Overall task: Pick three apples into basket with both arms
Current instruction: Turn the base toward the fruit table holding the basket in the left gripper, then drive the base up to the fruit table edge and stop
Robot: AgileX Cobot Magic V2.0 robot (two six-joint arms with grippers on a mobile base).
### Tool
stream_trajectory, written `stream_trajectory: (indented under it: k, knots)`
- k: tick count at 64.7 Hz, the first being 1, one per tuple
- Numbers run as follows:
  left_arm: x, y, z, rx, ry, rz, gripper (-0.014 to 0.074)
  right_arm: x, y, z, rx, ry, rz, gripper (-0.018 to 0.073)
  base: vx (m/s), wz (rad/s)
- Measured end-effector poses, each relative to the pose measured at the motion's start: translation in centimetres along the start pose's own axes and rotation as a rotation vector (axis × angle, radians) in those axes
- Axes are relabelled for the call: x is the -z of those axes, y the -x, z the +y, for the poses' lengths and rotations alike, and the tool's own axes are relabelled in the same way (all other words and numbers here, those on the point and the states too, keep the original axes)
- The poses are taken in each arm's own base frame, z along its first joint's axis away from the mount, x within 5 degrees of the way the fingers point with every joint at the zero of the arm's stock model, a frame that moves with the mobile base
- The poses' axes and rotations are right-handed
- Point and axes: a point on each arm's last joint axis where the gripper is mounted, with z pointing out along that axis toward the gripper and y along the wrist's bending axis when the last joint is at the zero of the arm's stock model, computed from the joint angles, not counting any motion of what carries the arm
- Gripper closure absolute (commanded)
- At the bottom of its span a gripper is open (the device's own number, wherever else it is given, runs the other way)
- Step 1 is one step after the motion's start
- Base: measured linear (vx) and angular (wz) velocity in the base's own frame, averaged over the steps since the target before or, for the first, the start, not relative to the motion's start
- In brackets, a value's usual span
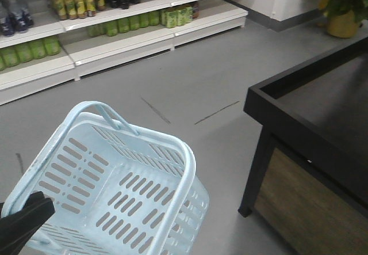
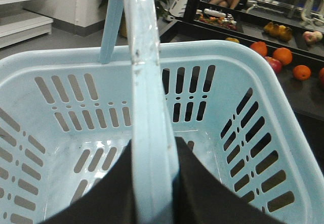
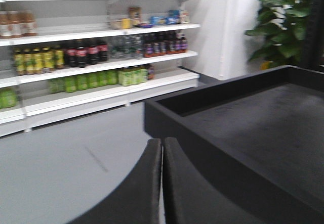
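The pale blue basket hangs tilted above the grey floor at the lower left, with nothing inside it. My left gripper is shut on the basket's handle, one black finger on each side of the bar. That gripper shows as a black block in the front view. One dark red apple lies on the black table among orange fruits, beyond the basket's far right corner. Another red fruit is cut by the frame edge. My right gripper is shut on nothing, beside the table's corner.
The black rimmed display table fills the right side, its corner leg near the basket. Three oranges and a yellow fruit lie on it. Shelves of bottles line the back wall. A potted plant stands at the far right.
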Motion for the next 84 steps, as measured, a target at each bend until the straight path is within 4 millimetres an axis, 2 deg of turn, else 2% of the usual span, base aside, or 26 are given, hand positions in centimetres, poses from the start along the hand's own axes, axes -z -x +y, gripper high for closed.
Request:
stream_trajectory:
  k: [84]
  knots:
    - [0.0, 0.0, 0.0, 0.002, 0.0, 0.0, 0.0603, 0.0, 0.0, 0.0, 0.0, 0.0, 0.0, 0.0567, 0.11, -0.52]
